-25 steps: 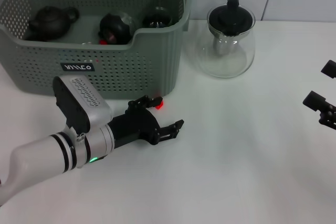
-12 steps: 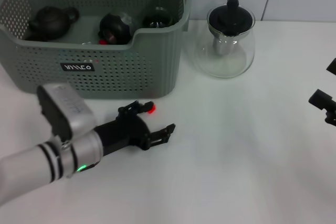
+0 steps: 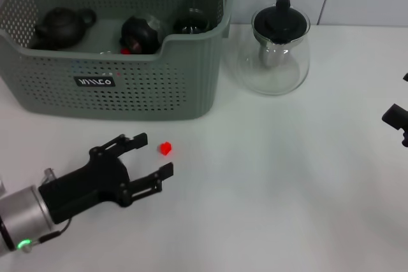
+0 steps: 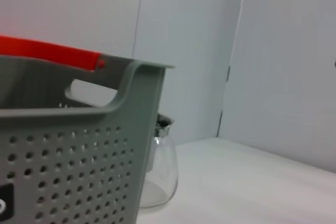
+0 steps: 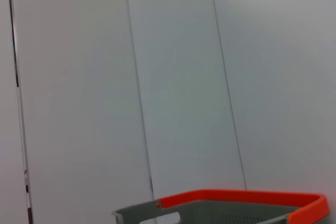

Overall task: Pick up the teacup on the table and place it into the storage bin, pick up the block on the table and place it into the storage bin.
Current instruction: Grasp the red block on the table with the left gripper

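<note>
The small red block sits on the white table just before the storage bin. The left gripper hovers near it, fingers apart and empty. I'd say the block pickup is in hand: next, straddle it and close.

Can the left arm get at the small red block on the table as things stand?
Probably yes. The left gripper has its jaws open, pointing toward the red block, which lies on bare table just beyond them, apart from the storage bin. Nothing stands between.
</note>
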